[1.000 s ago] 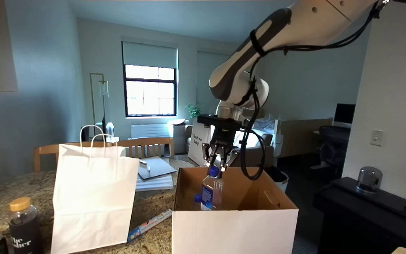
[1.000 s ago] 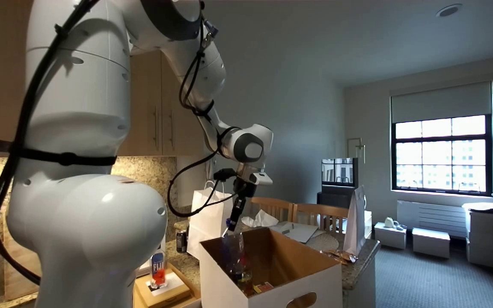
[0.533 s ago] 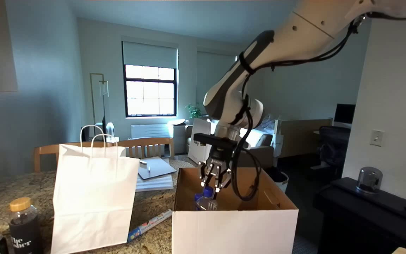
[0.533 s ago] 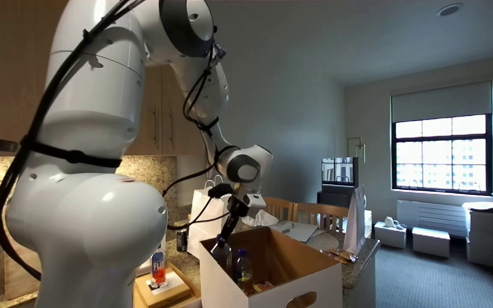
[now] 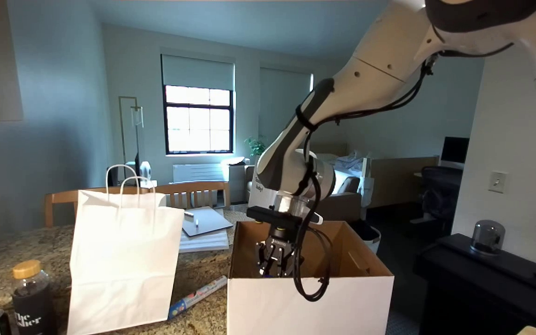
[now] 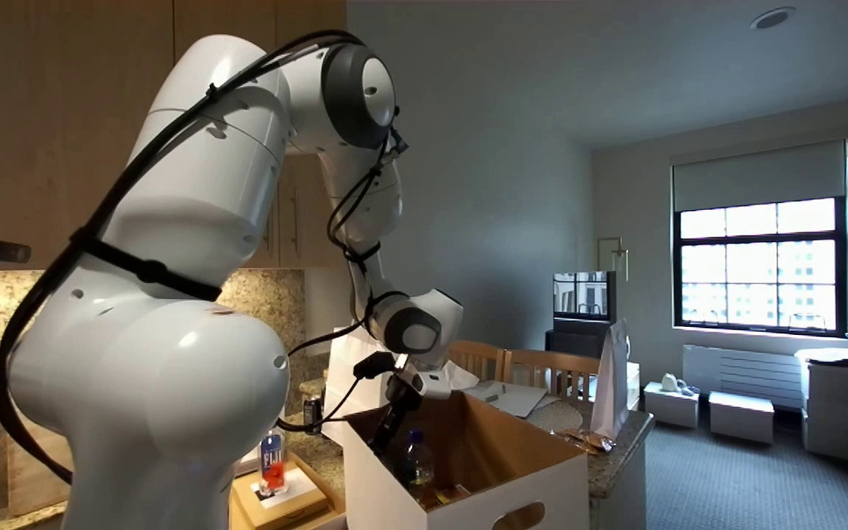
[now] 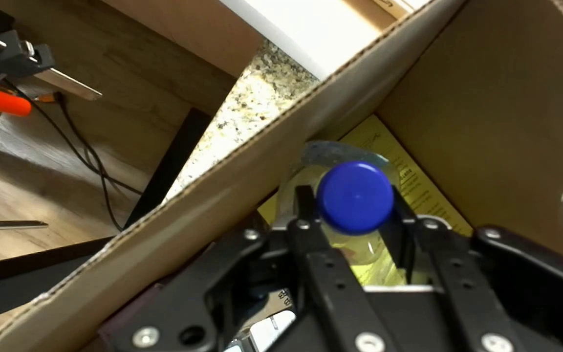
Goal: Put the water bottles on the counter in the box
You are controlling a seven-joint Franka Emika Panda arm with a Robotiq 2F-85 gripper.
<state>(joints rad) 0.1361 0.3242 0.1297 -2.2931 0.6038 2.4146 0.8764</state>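
Bright window [image 5: 199,119] behind; end effector [image 7: 352,203] seemingly grips blue-capped bottle [image 7: 355,193] inside box [image 5: 310,304].

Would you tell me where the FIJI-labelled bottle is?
In an exterior view, the bottle is at lower left, between the robot arm and the large box.

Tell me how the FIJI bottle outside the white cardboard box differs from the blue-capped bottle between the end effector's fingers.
The FIJI bottle stands on a tan carton outside the white cardboard box; the blue-capped bottle is inside that box.
The end effector grips the blue-capped bottle near its cap; the FIJI bottle stands free.
The FIJI bottle shows its label; the blue-capped bottle, mainly its cap.
Both look transparent.
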